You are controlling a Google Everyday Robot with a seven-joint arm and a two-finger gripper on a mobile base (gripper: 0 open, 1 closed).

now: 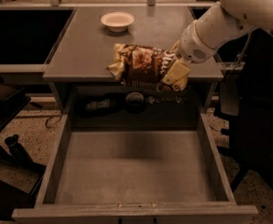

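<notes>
A brown and yellow chip bag (143, 65) hangs in the air over the front edge of the grey table (85, 55), lying on its side. My gripper (173, 73) is shut on the bag's right end, its pale fingers (177, 74) wrapped over the crumpled foil. The white arm comes in from the upper right. Below the bag, a wide grey drawer (136, 167) stands pulled out, and its inside is bare.
A small white bowl (117, 20) sits at the back of the table. In the shadowed gap behind the drawer lie a dark bundle (98, 105) and a round dark object (135, 99). A dark chair (262, 125) stands to the right.
</notes>
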